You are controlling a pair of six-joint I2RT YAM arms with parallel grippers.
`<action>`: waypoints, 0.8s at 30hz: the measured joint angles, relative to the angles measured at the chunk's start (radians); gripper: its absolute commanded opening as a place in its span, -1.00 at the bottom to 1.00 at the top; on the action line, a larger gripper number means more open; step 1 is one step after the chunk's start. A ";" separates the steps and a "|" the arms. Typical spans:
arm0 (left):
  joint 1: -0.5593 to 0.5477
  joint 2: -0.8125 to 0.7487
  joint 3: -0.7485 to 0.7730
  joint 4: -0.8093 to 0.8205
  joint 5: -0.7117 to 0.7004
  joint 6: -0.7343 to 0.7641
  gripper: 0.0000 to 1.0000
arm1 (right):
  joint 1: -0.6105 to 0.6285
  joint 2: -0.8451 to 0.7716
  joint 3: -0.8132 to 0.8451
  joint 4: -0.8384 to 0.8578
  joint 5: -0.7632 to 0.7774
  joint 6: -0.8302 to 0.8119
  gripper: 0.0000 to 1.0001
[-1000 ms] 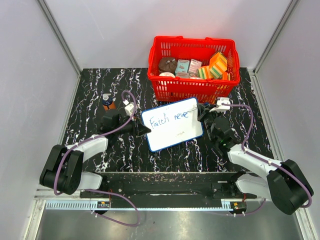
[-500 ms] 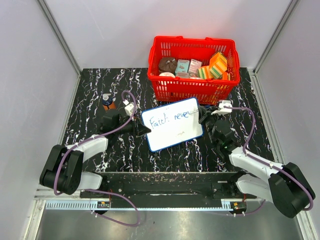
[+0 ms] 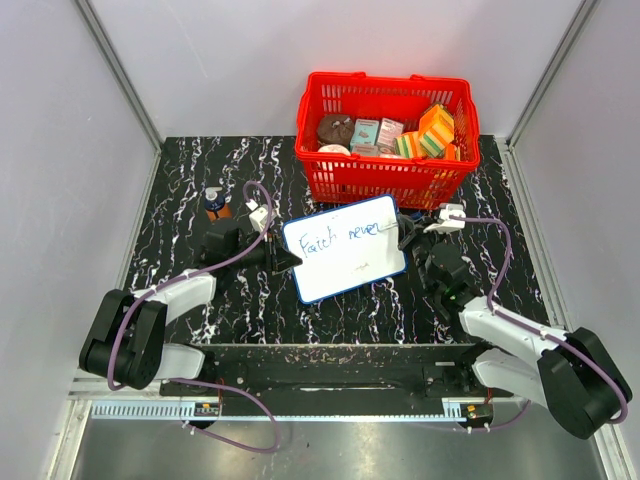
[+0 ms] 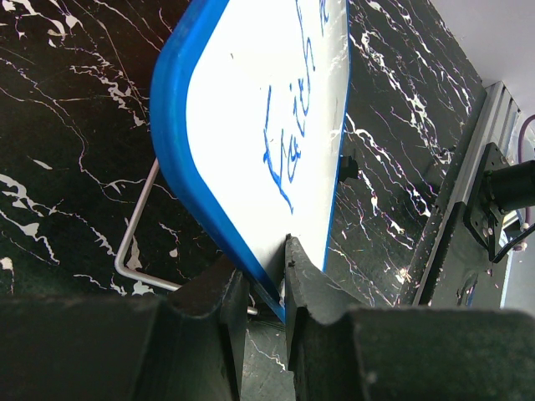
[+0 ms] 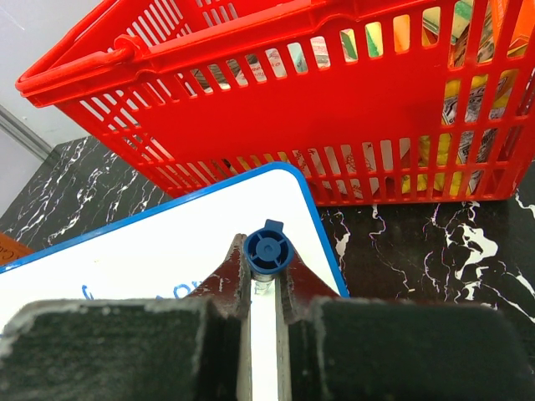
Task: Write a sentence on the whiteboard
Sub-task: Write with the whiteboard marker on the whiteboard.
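Note:
The whiteboard point(image 3: 345, 250), white with a blue frame, stands tilted on the black table. Blue handwriting on it, the sentence point(image 3: 345, 236), reads "Faith never". My left gripper point(image 3: 283, 258) is shut on the board's left edge; in the left wrist view the board point(image 4: 259, 125) sits between my fingers point(image 4: 313, 284), and its wire stand point(image 4: 134, 242) shows behind. My right gripper point(image 3: 408, 234) is at the board's right edge, shut on a blue marker point(image 5: 267, 251) that points down at the board point(image 5: 167, 259).
A red basket point(image 3: 385, 180) holding packaged goods stands right behind the board, close to my right gripper; it fills the upper part of the right wrist view point(image 5: 334, 125). A small bottle point(image 3: 215, 203) stands at the left. Grey walls enclose the table.
The right gripper with the marker has moved right along the top line, and "neve" has become "never". The left arm and board have not moved.

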 measured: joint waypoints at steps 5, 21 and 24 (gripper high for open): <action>0.000 0.000 0.000 0.000 0.000 0.000 -1.00 | 0.000 0.009 0.006 0.005 0.000 -0.002 -1.00; 0.000 0.000 0.000 0.000 0.002 0.002 -1.00 | 0.000 0.027 0.042 0.003 0.000 -0.024 -1.00; 0.000 0.000 0.000 0.000 0.002 0.002 -1.00 | 0.000 0.033 0.048 0.003 0.001 -0.028 -1.00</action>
